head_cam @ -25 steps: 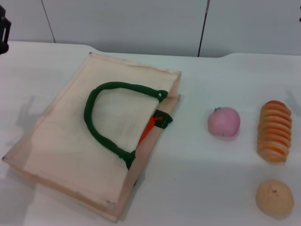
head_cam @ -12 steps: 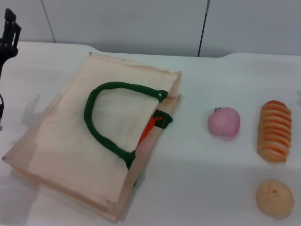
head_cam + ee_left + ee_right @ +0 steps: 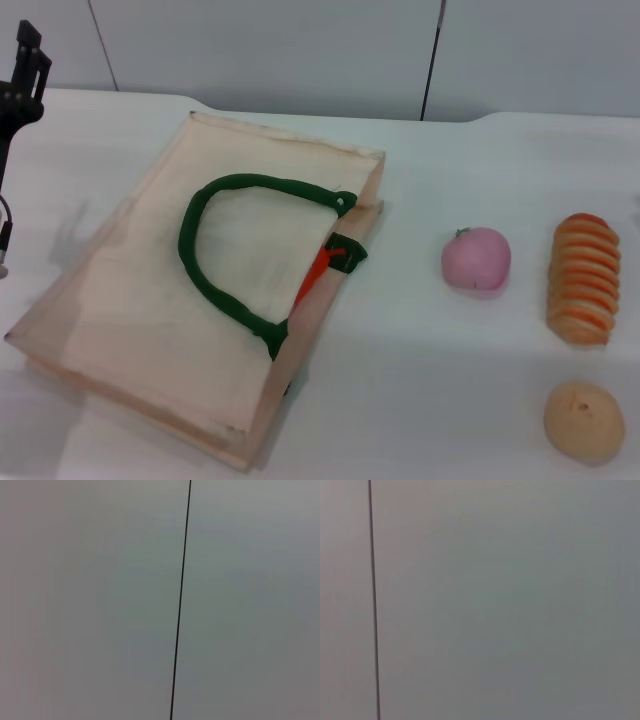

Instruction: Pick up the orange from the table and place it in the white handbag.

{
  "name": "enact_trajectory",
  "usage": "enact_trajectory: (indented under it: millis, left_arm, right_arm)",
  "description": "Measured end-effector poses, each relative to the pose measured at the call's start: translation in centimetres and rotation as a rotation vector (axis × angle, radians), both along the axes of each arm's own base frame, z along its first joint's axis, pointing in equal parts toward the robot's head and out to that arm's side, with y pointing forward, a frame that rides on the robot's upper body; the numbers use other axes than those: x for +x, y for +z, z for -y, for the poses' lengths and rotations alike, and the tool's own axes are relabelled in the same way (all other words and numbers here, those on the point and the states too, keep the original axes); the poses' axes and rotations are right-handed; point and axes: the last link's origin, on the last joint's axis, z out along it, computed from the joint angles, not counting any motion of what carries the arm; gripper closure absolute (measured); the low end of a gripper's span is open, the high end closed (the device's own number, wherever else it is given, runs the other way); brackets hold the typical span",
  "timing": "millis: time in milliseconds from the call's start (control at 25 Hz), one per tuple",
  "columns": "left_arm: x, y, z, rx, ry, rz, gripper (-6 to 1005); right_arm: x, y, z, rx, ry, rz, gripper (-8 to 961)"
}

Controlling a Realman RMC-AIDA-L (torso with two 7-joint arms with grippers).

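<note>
The white handbag (image 3: pixel 150 300) lies flat on the table (image 3: pixel 420 370), left of centre, with its dark green handle (image 3: pixel 205 270) looped on top. A small orange-red patch shows in the bag's mouth beside the handle. The rest of that item is hidden inside the bag. My left gripper (image 3: pixel 22 75) is raised at the far left edge of the head view, away from the bag and holding nothing I can see. My right gripper is out of view. Both wrist views show only a grey wall panel with a dark seam.
A pale pink round fruit (image 3: pixel 476 258) sits right of the bag. A ribbed orange-striped item (image 3: pixel 584 278) lies at the far right, with a tan bun-like round (image 3: pixel 584 421) in front of it. A grey wall runs behind the table.
My left arm has come further into the head view at the far left edge. The bag and the other items have not moved.
</note>
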Motion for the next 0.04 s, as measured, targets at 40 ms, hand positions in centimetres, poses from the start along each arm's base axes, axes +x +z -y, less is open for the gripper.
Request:
enact_trajectory:
  millis: [40]
  left_arm:
    - [0.0, 0.0, -0.01, 0.0, 0.0, 0.0, 287]
  right_arm:
    - [0.0, 0.0, 0.0, 0.0, 0.0, 0.0, 74]
